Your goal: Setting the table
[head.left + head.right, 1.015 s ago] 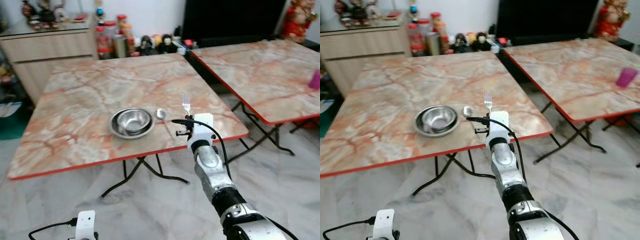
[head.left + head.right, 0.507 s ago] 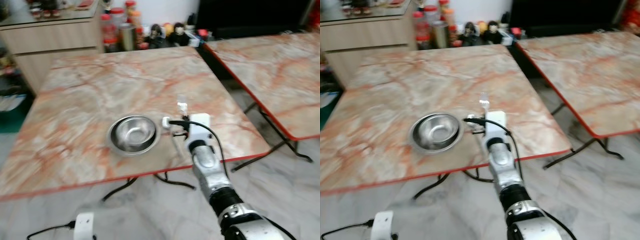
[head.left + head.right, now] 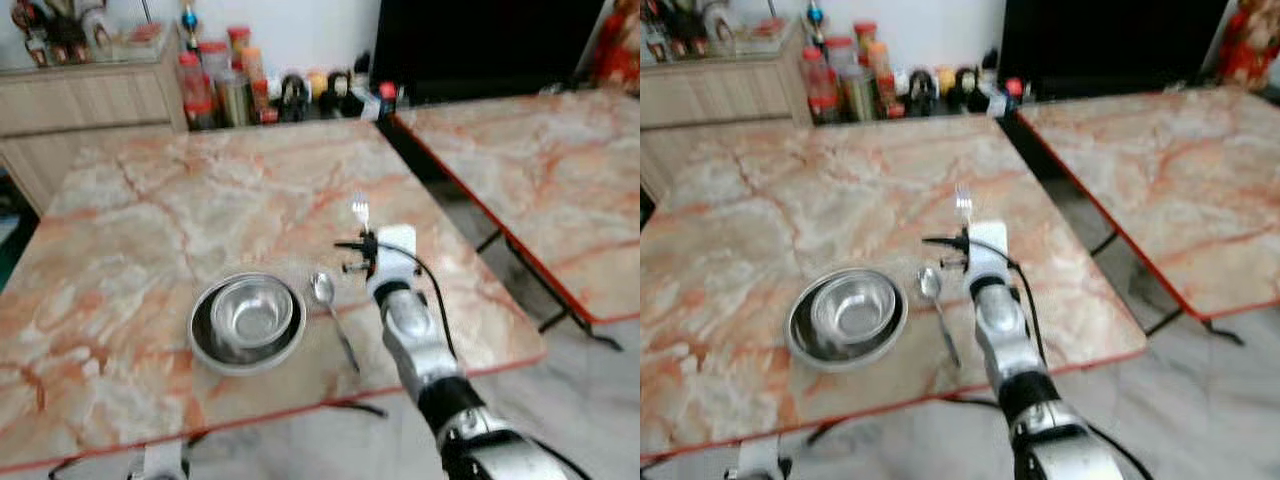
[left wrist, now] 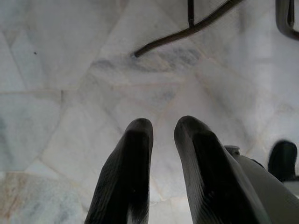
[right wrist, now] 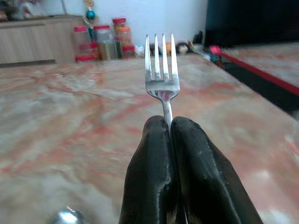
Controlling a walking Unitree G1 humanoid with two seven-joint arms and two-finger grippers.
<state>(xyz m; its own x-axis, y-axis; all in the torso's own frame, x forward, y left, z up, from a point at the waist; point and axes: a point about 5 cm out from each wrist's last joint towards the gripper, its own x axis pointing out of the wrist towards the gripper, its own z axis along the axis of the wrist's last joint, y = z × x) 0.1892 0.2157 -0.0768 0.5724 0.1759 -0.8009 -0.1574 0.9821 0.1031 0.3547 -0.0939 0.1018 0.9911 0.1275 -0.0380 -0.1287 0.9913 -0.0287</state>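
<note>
Closer now than a second ago, the marble table (image 3: 150, 200) fills more of the head views. Left to right: steel bowls (image 3: 247, 318), spoon (image 3: 330, 310) beside them, then the right gripper (image 5: 169, 125) clenched on an upright fork (image 5: 161, 65) above the tabletop. The left gripper (image 4: 161, 135) hangs slightly parted over floor tiles. No legible writing.

Jars and bottles (image 3: 228, 80) beside a wooden cabinet (image 3: 90, 95), behind the tables

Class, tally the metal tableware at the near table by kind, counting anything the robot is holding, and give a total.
Round steel bowls: 2
Silver metal spoons: 1, lying on the marble-pattern table beside the bowls
Silver metal forks: 1, held in the right gripper
Total: 4
</note>
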